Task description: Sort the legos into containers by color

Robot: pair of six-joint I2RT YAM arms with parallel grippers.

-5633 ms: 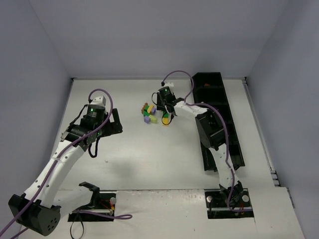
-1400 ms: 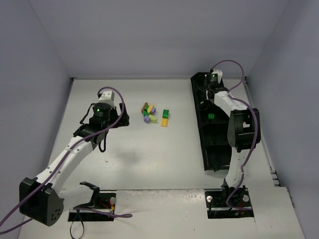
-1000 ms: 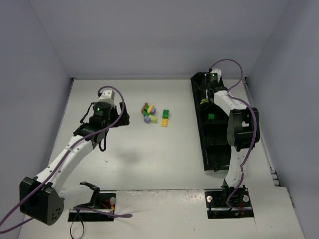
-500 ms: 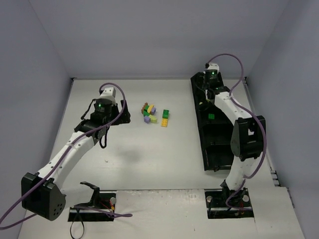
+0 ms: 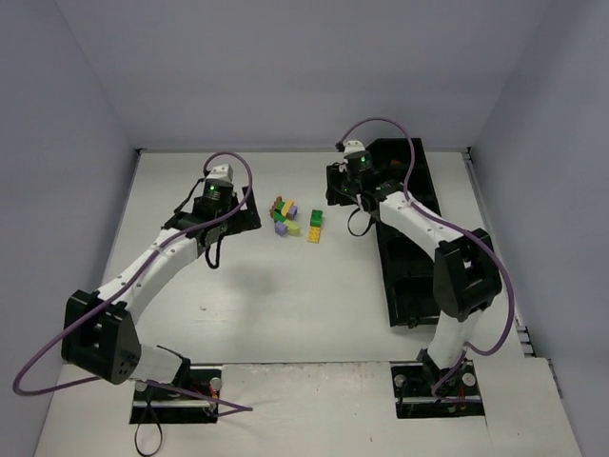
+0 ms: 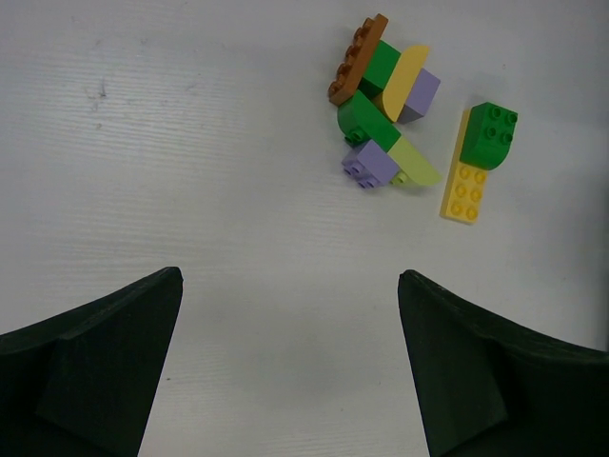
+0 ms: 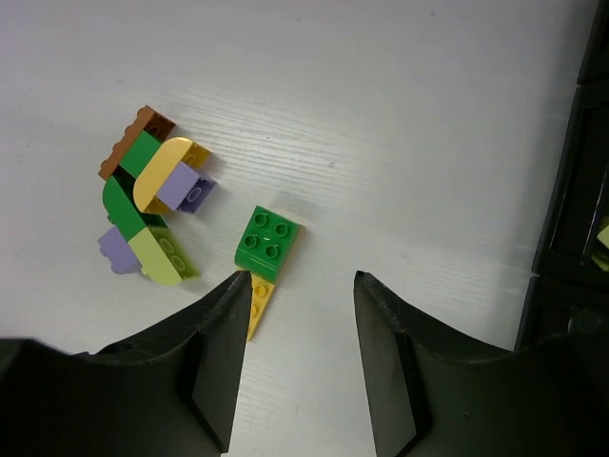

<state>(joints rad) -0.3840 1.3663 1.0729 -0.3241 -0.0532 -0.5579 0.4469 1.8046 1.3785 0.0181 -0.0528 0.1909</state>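
early going: both pincers empty, most bricks unsorted

right pincer (image 7: 303, 283) hangs partly open with nothing in it, right over the green brick (image 7: 267, 243) that sits on one end of the yellow plate (image 7: 259, 297). left pincer (image 6: 290, 371) gapes wide, holding nothing, on the near side of the main cluster (image 6: 383, 105), where brown, green, yellow, lilac and lime pieces are jammed together on the surface (image 6: 190, 143). the black compartment tray (image 5: 407, 290) lies well apart to the right. one pale lime bit (image 7: 601, 238) shows inside a compartment at the frame edge; the other compartments i can't see into. my read: roughly nine bricks left to move, so sorting has barely started.
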